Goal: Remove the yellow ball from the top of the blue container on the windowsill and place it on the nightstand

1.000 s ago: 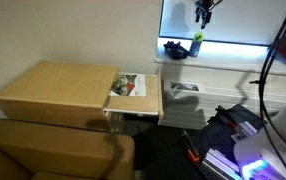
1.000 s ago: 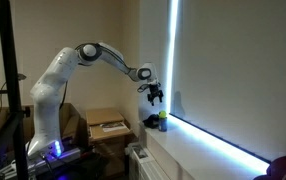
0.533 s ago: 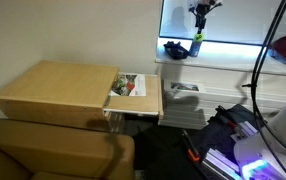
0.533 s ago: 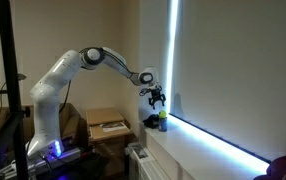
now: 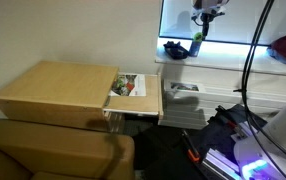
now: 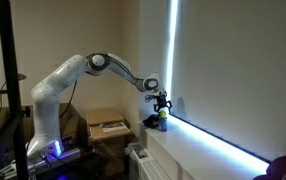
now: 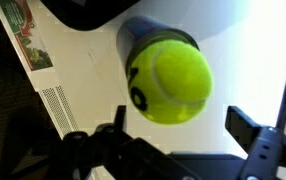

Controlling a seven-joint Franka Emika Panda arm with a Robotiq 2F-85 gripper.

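1. Yellow tennis ball [image 7: 171, 78]: rests on top of the dark blue container [image 7: 141, 32], which stands on the white windowsill table [image 7: 83, 75].
2. Claw [image 7: 179, 116]: spread. In the wrist view its fingers [image 7: 118, 118] appear at 8 and 4 o'clock of the ball, neither pressed against it.
3. In both exterior views the claw [image 5: 201, 22] [image 6: 163, 103] hangs at 12 o'clock of the ball [image 5: 197, 40] [image 6: 163, 117].
4. Nightstand [image 5: 53, 88]: well apart, at 8 o'clock of the ball; a printed sheet [image 5: 129, 85] lies on its pull-out shelf [image 5: 143, 102].
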